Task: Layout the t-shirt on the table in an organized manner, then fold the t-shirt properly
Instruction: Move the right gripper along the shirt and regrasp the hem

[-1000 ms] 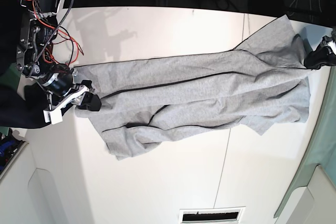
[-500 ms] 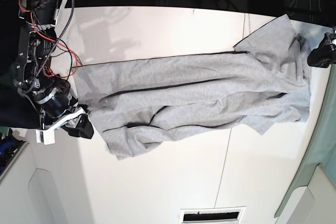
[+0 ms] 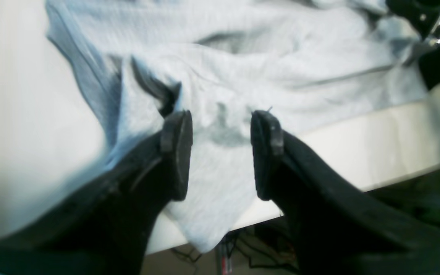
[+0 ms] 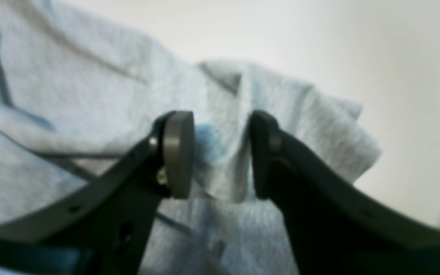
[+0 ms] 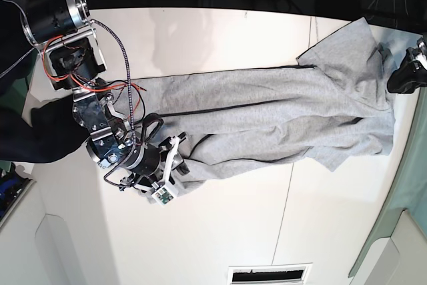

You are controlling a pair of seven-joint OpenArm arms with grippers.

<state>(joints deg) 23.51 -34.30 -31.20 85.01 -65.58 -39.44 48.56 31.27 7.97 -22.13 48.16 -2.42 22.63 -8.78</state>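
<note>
My right gripper [image 4: 220,152] stands part-open around a bunched fold at lower left of the base view, my left gripper [image 3: 220,152] gapes over the t-shirt [image 5: 267,115], a soft, light cloth strung across the table [image 5: 220,38]; I judge hems the best hold.

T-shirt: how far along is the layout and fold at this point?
Early. Done: the t-shirt lies stretched lengthwise across the table, though bunched and creased. In hand: the right tool straddles a ridge of cloth, jaws apart; the left tool is open above a corner overhanging the table edge. Left: flattening it, then every fold.
</note>
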